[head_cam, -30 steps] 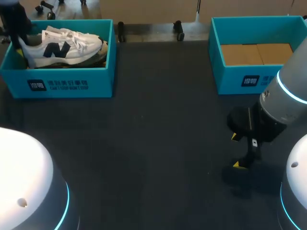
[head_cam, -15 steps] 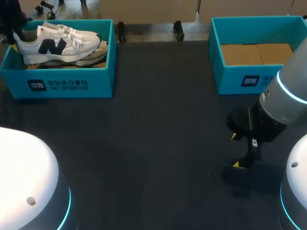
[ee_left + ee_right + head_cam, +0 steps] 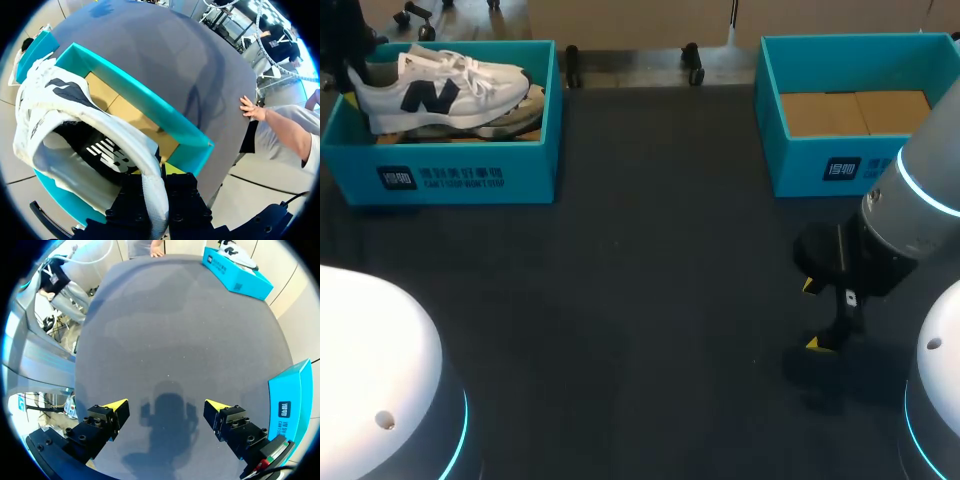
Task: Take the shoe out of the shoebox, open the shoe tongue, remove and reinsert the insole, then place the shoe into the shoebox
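Lifted the white shoe (image 3: 445, 88) up and leftward since a second ago, with no shift over the last half second. Now holds it over the cardboard floor of the left shoebox (image 3: 470, 178), left gripper (image 3: 156, 175) clamped on the heel collar. Shows the right gripper (image 3: 167, 412) spread wide with nothing between its fingers, low over the dark table (image 3: 650, 300), near the right shoebox (image 3: 820, 175).

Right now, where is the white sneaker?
In the head view the sneaker is at the table's far left, held over the blue box there; the left wrist view shows my left pincer clamped on its heel rim.
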Tool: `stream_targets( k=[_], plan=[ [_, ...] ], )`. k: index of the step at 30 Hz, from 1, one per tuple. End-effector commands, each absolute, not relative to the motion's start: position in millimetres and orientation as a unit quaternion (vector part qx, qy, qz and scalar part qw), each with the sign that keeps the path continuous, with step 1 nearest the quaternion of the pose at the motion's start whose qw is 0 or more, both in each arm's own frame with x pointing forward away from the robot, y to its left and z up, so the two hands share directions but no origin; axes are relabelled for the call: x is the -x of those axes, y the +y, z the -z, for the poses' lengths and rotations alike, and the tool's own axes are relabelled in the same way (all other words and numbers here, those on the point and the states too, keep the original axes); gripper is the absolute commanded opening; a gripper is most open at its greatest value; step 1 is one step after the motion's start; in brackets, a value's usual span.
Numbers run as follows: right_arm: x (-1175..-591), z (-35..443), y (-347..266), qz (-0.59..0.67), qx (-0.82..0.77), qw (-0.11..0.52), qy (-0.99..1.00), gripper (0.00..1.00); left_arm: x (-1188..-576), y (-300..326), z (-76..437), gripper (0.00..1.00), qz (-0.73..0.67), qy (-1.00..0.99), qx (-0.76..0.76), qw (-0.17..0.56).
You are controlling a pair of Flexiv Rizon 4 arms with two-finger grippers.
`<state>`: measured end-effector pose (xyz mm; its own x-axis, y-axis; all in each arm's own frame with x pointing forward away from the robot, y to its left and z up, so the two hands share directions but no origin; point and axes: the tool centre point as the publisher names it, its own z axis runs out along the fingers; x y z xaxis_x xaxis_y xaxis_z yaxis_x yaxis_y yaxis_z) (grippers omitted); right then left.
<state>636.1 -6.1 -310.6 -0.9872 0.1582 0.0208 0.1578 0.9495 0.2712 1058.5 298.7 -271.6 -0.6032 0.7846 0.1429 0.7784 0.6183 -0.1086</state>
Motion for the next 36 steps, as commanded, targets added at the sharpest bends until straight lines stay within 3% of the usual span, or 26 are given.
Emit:
stream_targets(
  k=[1, 7, 21, 36],
  plan=[
    [-635.2, 311.2, -5.9, -0.137, -0.08, 0.002, 0.987, 1.0, -1057.4, 298.8, 269.5, 0.0, -0.017, -0.895, 0.437, 0.088],
    [-635.2, 311.2, -5.9, -0.137, -0.08, 0.002, 0.987, 1.0, -1053.3, 297.6, 262.1, 0.0, -0.017, -0.894, 0.44, 0.082],
    [-635.2, 311.2, -5.9, -0.137, -0.08, 0.002, 0.987, 1.0, -989.8, 285.7, 180.0, 0.0, 0.011, -0.901, 0.432, 0.028],
    [-635.2, 311.2, -5.9, -0.137, -0.08, 0.002, 0.987, 1.0, -916.1, 264.9, 175.5, 0.0, 0.01, -0.901, 0.43, 0.046]
  ],
)
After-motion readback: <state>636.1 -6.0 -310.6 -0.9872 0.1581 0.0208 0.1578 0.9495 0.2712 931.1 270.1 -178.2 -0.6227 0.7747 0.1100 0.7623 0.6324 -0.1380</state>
